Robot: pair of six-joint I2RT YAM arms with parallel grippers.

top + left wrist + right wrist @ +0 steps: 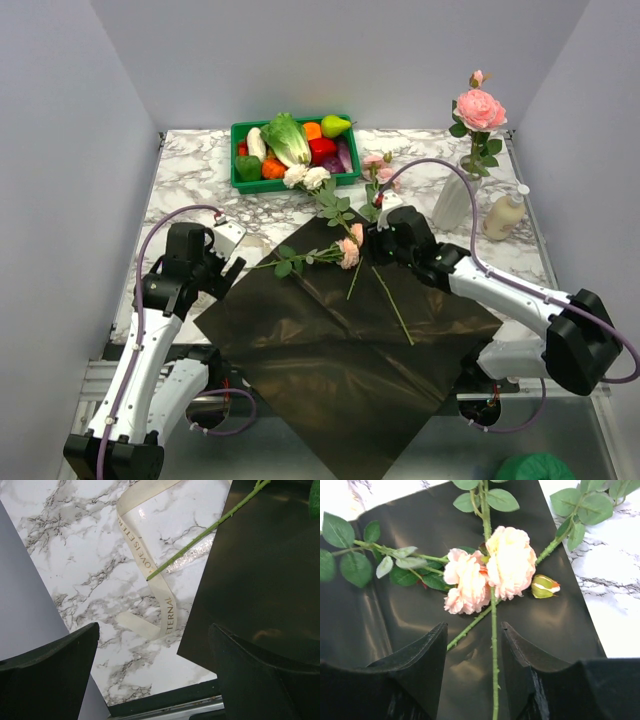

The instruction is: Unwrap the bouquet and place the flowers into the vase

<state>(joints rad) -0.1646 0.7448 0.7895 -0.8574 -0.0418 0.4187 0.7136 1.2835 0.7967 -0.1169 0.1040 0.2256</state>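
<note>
Wrapping paper [340, 360] lies flat mid-table with the flowers [349, 251] loose on its far corner, one pink rose [480, 108] in the vase [455, 200] far right; right gripper [474, 630] jaws parted astride a stem [493, 645], left gripper [154, 627] spread wide above the ribbon [150, 575].

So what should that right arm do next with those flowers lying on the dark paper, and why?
Probably lower and close the right gripper on the green stem: its open jaws straddle it just below the pink blooms, which lie loose on the paper, and the vase holds only one rose.
</note>
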